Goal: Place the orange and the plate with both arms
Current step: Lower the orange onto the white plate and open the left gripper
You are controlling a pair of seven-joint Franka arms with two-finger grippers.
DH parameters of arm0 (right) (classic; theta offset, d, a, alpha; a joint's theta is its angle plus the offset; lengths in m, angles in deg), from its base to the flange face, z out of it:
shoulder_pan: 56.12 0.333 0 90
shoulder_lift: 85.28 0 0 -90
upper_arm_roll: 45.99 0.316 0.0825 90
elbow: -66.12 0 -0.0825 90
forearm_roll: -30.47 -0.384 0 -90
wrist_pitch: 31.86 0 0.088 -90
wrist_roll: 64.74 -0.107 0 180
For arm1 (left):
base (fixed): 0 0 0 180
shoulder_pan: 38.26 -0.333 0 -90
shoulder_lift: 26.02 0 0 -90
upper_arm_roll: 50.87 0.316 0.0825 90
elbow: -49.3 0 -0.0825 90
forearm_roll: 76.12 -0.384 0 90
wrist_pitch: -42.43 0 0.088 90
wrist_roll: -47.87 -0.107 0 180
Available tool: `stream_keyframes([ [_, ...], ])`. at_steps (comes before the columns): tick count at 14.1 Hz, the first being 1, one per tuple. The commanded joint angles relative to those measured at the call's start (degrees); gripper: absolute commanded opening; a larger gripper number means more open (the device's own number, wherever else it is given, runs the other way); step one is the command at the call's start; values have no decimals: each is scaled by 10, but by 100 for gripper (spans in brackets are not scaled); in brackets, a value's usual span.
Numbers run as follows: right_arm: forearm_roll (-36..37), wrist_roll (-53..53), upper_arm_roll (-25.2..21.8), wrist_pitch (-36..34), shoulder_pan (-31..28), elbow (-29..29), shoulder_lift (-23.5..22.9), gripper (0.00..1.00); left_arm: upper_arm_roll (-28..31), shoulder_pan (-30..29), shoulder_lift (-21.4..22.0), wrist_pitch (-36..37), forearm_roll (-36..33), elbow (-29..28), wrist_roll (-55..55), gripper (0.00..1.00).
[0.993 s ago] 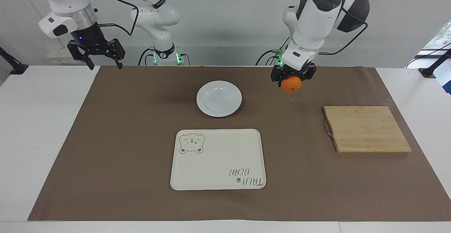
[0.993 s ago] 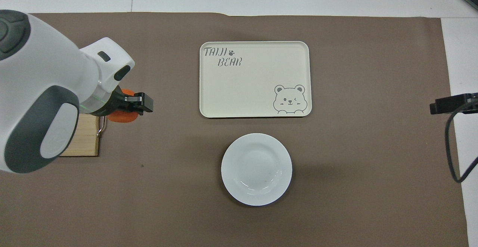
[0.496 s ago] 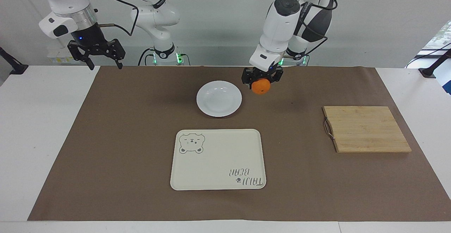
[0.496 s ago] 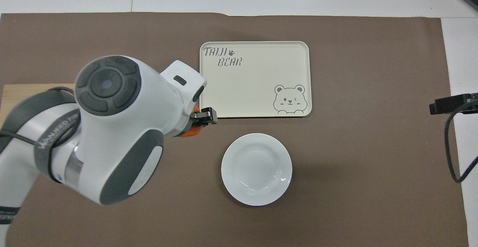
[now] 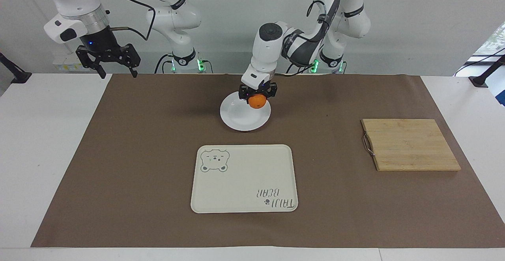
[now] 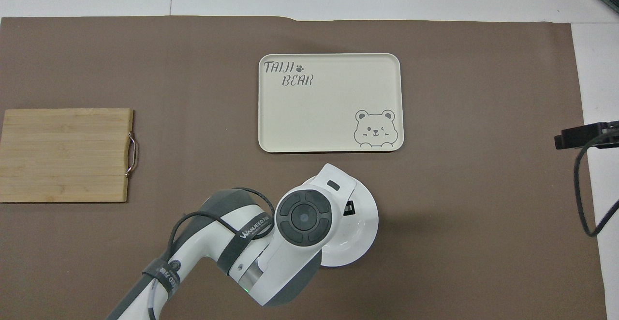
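Left tool point(image 5: 257, 94) pinching orange point(image 5: 257, 101) over plate point(image 5: 236, 121) – tray point(image 5: 244, 182), board point(image 5: 410, 144) clear; right tool point(image 5: 114, 71) spread, waiting

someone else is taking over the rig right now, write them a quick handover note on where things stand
Left gripper: shut on the orange, held over the plate; whether the orange touches the plate yet cannot be told.
Right gripper: open, holding nothing, waiting in the air over the table's edge at the right arm's end.
Plate: on the brown mat, nearer to the robots than the bear tray, which holds nothing. The wooden cutting board lies toward the left arm's end.
Done: orange picked up and brought over the plate.
Left: release the orange onto the plate, then likely move the plate, perhaps to the tray.
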Motion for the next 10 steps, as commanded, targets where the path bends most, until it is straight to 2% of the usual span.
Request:
stream_keyframes([
  [1,-2,-15,5,8,3,-24,17,100,12,25,-16,-38,9,-18,12,0],
  [4,-3,-15,5,8,2,-24,17,100,12,32,-45,-58,7,-18,21,0],
  [5,-3,-15,5,8,2,-24,17,100,12,37,-66,-81,6,-20,21,21],
  [7,-3,-15,5,8,2,-24,17,100,12,49,-74,-94,6,-22,22,100],
  [10,-5,-14,5,8,1,-26,16,100,14,41,-56,-78,6,-16,16,100],
])
